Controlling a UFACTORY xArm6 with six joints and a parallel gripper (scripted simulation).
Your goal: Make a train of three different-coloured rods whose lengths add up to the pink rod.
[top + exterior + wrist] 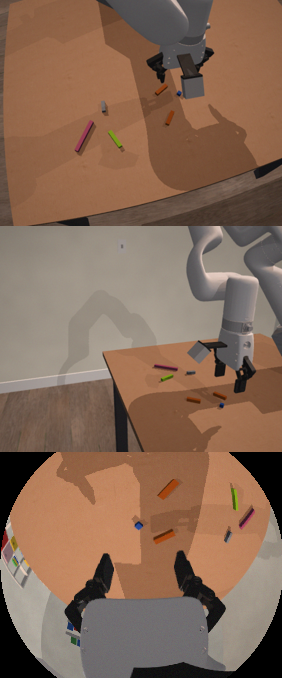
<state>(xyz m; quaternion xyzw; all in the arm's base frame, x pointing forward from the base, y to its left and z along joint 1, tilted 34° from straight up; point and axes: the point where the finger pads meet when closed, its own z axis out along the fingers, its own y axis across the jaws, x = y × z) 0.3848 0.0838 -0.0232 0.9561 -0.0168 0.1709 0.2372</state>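
Observation:
My gripper [180, 74] is open and empty. It hovers above the table just behind an orange rod [161, 89] and a small blue rod [179, 93]. A second orange rod [170, 117] lies nearer the front. The grey rod [103, 106], the long pink rod [84, 135] and the lime rod [115, 139] lie apart on the left. All rods lie flat and separate. In the wrist view my fingers stand wide, with the blue rod [139, 525] and the near orange rod [164, 536] ahead of them. From the side my gripper [230, 378] hangs above the orange rod [220, 395].
The grey wrist camera block [192, 86] juts out in front of the gripper and hides its right finger in the overhead view. The table's curved front edge [175, 197] runs along the bottom. The arm's shadow covers the middle right.

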